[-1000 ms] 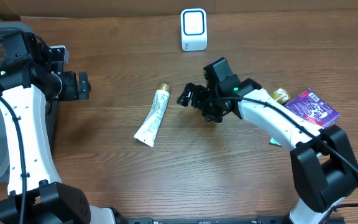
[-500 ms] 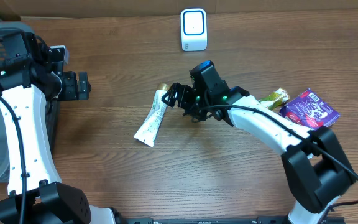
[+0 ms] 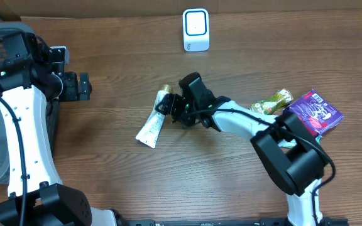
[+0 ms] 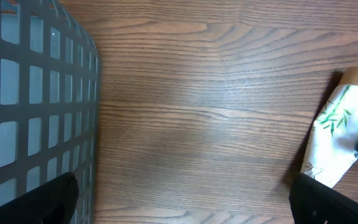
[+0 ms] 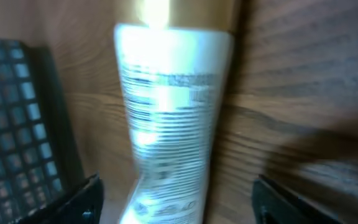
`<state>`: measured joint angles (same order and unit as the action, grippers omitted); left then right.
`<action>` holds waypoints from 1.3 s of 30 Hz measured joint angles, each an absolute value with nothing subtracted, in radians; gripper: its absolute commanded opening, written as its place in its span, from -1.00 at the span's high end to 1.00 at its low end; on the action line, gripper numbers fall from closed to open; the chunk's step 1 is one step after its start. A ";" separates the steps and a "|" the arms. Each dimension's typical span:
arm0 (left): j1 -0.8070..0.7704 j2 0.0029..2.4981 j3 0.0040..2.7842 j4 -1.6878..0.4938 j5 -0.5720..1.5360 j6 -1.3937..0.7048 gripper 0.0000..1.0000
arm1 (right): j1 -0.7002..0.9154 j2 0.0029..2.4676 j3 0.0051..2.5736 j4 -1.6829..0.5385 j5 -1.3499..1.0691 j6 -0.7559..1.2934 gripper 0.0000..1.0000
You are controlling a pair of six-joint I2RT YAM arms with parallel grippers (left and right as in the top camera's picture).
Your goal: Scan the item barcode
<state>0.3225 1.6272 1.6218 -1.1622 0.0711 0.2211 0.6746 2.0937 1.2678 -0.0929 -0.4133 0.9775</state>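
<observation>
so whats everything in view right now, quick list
tube: one, white with a gold cap, centre of the table, lying flat
scanner: one, white with a blue outline, back edge of the table
packet: one, purple, far right
wrapped snack: one, green and gold, just left of the packet
basket: one, grey mesh, far left
table: one, brown wood, under everything
left gripper: one, black, open, beside the basket, holding nothing
right gripper: one, black, jaws either side of the tube's cap end with gaps showing
</observation>
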 measured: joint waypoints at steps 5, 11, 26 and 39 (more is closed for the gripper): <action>0.323 1.627 1.622 -1.162 0.072 0.221 -0.98 | 0.687 2.111 1.267 -0.086 -0.378 1.008 0.14; 0.323 1.627 1.622 -1.162 0.071 0.221 -0.99 | 0.719 2.111 1.269 -0.091 -0.295 1.016 0.66; 0.323 1.627 1.622 -1.162 0.072 0.221 -0.99 | 0.717 2.061 1.510 -0.793 -0.125 0.645 0.82; 0.323 1.627 1.622 -1.162 0.072 0.221 -0.99 | 0.735 2.059 1.542 -0.921 0.056 0.260 -0.01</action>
<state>0.3225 1.6272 1.6218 -1.1622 0.0715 0.2211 0.7353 2.0586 1.5425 -0.9207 0.0563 0.2604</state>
